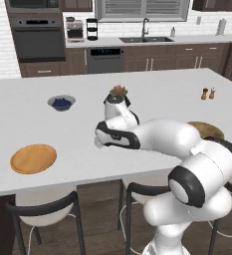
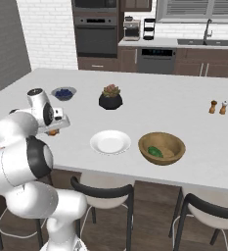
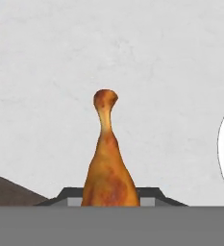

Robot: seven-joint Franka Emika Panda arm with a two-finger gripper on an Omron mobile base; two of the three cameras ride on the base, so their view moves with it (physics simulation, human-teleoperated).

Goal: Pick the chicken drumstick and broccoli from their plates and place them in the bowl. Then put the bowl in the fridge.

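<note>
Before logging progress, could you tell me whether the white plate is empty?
Empty: the white plate shows bare in the right base view; the broccoli lies in the bowl.

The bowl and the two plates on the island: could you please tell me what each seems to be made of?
The bowl looks like wood: brown outside, lighter tan matte inside. The tan-orange plate also looks wooden, flat and matte, though no grain shows. The white plate looks like glazed ceramic, smooth with a soft sheen; plastic cannot be ruled out.
</note>
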